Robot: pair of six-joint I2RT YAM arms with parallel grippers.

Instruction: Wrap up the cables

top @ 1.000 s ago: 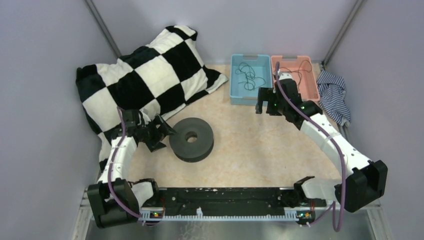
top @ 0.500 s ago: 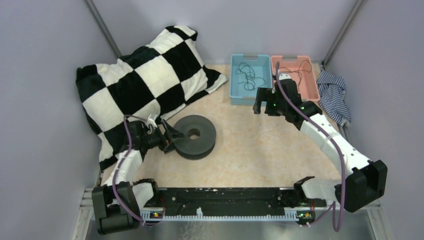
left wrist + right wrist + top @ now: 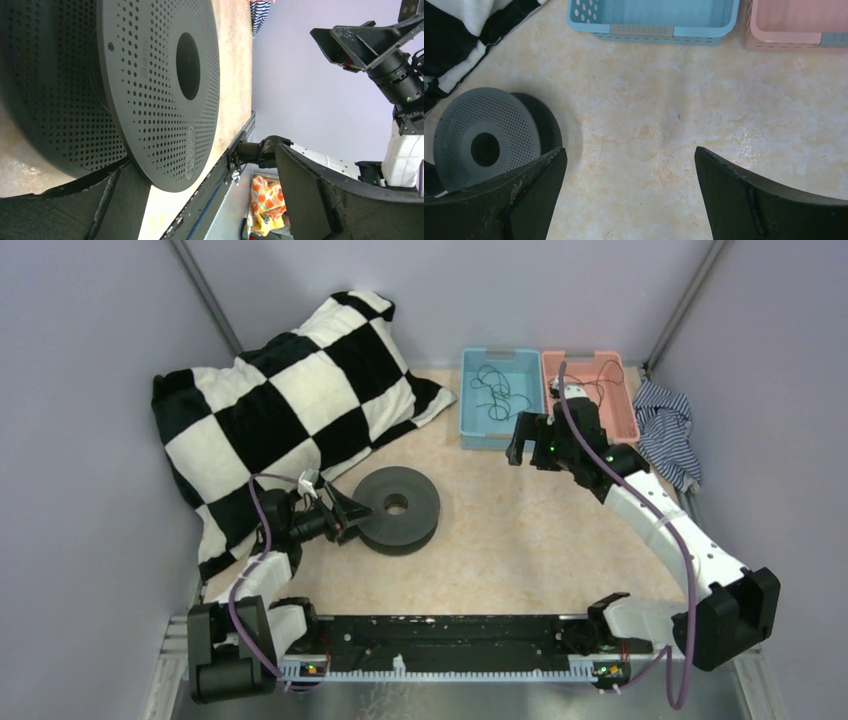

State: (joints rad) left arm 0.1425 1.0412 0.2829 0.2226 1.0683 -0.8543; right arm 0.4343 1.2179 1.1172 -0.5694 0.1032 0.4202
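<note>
Cables (image 3: 493, 392): thin black wires lying in a loose tangle inside the blue bin (image 3: 466, 412) at the far edge of the worktop (image 3: 500, 540), right of centre. More thin black wire shows in the pink bin (image 3: 626, 408), which touches the blue bin's right side in the far right corner and is partly hidden by the right arm. No wire lies on the dark round spool (image 3: 418, 516).

Spool: flat on the worktop, left of centre, nearer the left edge than the bins and well apart from them. Its perforated flange and centre hole are plain in both wrist views.

Left pincer (image 3: 345, 516): fingers apart, set at the spool's left side with the flange rim between them. Contact cannot be confirmed.

Right pincer (image 3: 518, 447): fingers wide apart, holding nothing, above bare worktop just in front of the blue bin's near wall.

Open room: a broad bare stretch runs from the spool to the right edge and from the bins to the near edge.

Obstructions: a black-and-white checked pillow (image 3: 285, 390) covers the far left corner and the left edge, close behind the spool. A striped cloth (image 3: 665, 430) is bunched at the right edge beside the pink bin.

Surface: pale mottled beige, smooth. Plain lilac walls enclose three sides.
</note>
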